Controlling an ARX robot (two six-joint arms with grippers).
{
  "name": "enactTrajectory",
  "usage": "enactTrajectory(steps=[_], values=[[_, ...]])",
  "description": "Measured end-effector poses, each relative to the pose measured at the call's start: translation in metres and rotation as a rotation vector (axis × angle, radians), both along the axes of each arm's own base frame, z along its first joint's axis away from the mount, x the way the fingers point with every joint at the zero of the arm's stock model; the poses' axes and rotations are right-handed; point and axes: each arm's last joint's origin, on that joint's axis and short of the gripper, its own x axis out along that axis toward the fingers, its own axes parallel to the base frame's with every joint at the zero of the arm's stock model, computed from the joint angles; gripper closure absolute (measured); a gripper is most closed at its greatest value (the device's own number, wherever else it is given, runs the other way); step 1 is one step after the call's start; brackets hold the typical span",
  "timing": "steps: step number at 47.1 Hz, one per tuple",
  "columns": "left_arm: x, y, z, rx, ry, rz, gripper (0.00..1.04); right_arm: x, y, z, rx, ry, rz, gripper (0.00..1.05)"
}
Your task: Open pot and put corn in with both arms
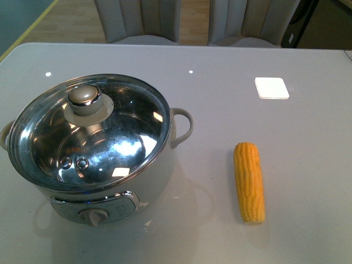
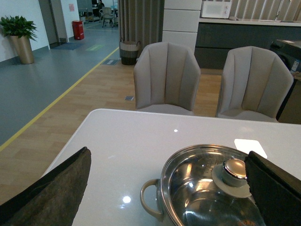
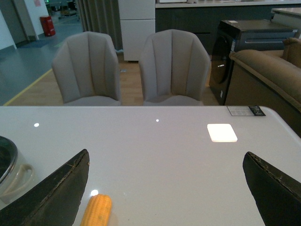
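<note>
Corn cob [image 1: 249,181], husked and yellow-orange, lies near the pale grey table's [image 1: 308,143] front edge, well right of the large white electric pot [image 1: 162,176], whose knobbed glass lid [image 1: 121,126] is on. Left gripper [image 2: 168,153] and right gripper [image 3: 165,154] have their black fingers spread wide.

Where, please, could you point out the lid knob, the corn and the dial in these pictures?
Lid knob [image 1: 84,95], front view, on the knob's rounded top.
Corn [image 1: 249,182], front view, on the middle of the cob.
Dial [image 1: 94,216], front view, on the dial's centre, at the pot's front panel.
</note>
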Motion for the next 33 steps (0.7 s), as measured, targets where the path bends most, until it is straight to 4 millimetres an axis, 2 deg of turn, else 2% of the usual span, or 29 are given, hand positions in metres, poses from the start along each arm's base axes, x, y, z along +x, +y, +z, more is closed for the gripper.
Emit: enactTrajectory(steps=[33], values=[[0.0, 0.0, 0.0, 0.0, 0.0, 0.0, 0.07, 0.0, 0.0, 0.0, 0.0, 0.0, 0.0, 0.09]])
